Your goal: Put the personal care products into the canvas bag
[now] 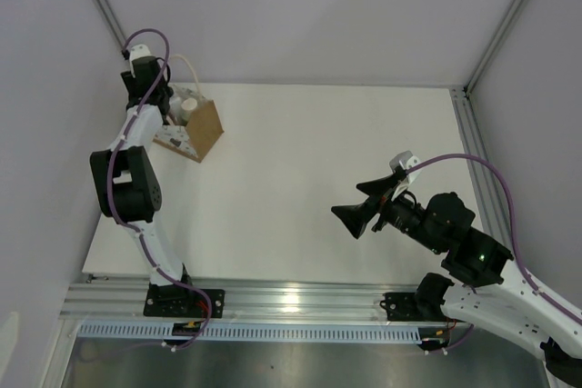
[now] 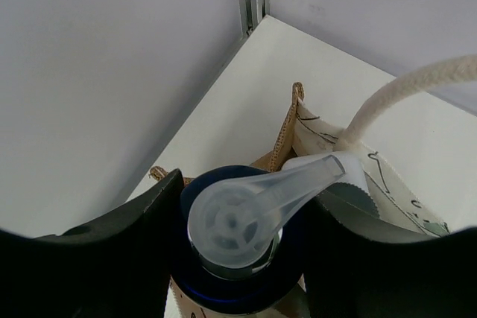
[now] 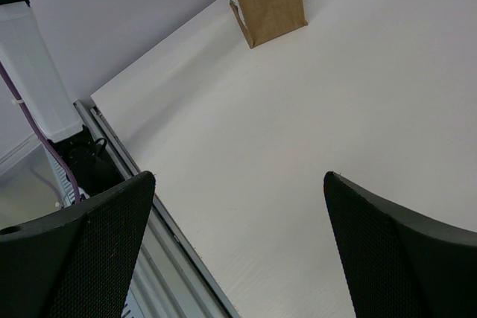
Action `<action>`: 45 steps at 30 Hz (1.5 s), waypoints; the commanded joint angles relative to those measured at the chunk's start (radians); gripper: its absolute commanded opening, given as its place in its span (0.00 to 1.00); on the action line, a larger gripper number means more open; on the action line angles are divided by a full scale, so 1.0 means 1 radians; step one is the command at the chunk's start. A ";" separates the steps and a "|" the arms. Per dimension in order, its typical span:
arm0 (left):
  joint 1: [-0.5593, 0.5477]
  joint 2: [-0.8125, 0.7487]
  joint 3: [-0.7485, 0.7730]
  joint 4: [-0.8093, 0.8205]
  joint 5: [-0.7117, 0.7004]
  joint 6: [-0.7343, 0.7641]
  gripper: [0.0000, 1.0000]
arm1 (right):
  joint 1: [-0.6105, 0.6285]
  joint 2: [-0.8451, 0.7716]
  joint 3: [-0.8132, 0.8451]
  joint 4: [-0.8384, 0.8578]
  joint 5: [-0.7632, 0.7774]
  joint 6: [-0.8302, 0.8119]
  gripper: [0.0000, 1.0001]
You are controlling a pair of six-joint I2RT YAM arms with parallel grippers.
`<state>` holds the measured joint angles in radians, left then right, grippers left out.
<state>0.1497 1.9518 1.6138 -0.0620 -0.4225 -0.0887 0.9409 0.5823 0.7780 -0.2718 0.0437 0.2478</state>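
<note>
A small tan-brown canvas bag (image 1: 205, 130) stands upright at the far left corner of the white table (image 1: 300, 179), close to the left wall. Its white front panel (image 1: 175, 142) carries scattered dark marks. From the right wrist view mostly its plain brown woven side shows. A thick cream rope handle (image 2: 402, 91) loops up from the rim, and the left wrist view shows the bag's mouth open.

The left gripper (image 2: 238, 273) sits directly over that mouth, clamped on a pump bottle (image 2: 223, 296). Its black fingers (image 2: 112, 251) press against both sides of the bottle's dark blue collar. A translucent, frosted pump head (image 2: 246, 217) tops the collar, its spout pointing toward the handle. The bottle's body is hidden below, so I cannot tell how far it sits inside the bag.

In the overhead view a pale round top (image 1: 189, 106) shows in the bag's mouth, too small to identify.

The right gripper (image 1: 357, 206) hangs over the table's near right part, well apart from the bag, its jaws spread wide with nothing between them.
</note>
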 commanded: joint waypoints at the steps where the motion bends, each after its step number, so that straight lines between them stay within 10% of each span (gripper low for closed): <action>1: 0.019 -0.030 -0.008 0.120 0.011 -0.043 0.12 | 0.006 -0.007 0.003 0.023 -0.010 0.011 0.99; 6: 0.030 -0.039 -0.017 0.103 0.048 -0.091 0.43 | 0.006 -0.006 0.004 0.022 -0.021 0.013 0.99; 20: 0.033 -0.053 -0.022 0.070 0.037 -0.088 0.73 | 0.007 -0.022 0.010 0.016 -0.019 0.018 0.99; 38: 0.021 -0.238 -0.017 -0.081 0.180 -0.158 0.89 | 0.007 -0.001 0.009 0.025 -0.062 0.021 0.99; 45: -0.149 -0.382 0.035 -0.214 0.214 -0.132 0.99 | 0.007 0.039 -0.005 0.045 -0.004 0.021 0.99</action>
<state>0.0994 1.6657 1.6035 -0.2089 -0.2584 -0.2176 0.9417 0.6033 0.7780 -0.2684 0.0143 0.2619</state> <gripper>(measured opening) 0.993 0.993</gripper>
